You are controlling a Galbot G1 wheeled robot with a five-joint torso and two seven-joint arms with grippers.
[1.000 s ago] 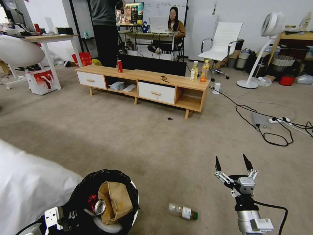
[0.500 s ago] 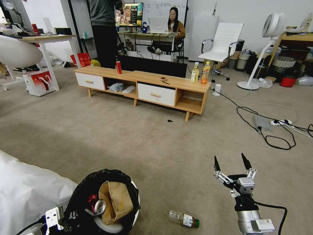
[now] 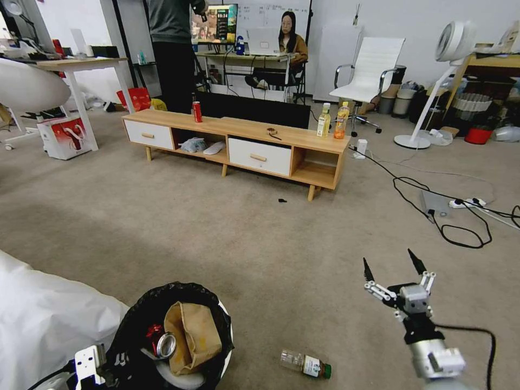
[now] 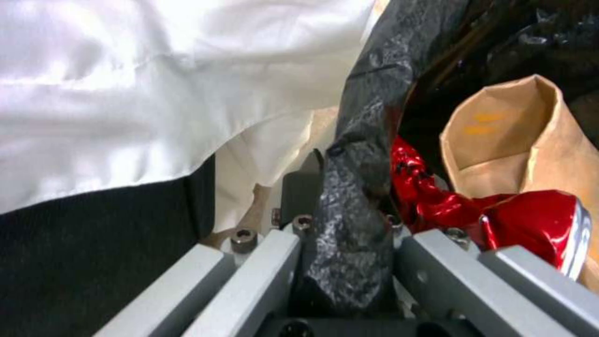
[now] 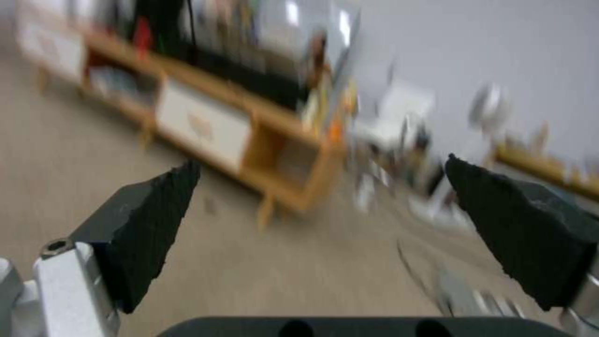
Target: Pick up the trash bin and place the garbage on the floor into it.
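The trash bin, lined with a black bag, hangs at the lower left of the head view. My left gripper is shut on its rim; in the left wrist view that left gripper pinches the folded black bag. Inside lie a tan paper bag, a crushed red can and red wrapping. The paper bag and can also show close up. A small clear green-capped bottle lies on the carpet right of the bin. My right gripper hovers open to the right of the bottle and beyond it, with nothing between its fingers.
A low wooden TV stand stands ahead with an upright red can and two drink bottles on top. Black cables and a power strip cross the carpet at right. White cloth drapes at lower left.
My right gripper has shifted a little right and farther out, tilting slightly. The camera moved a bit forward early on. The bin and the bottle stay as they were.
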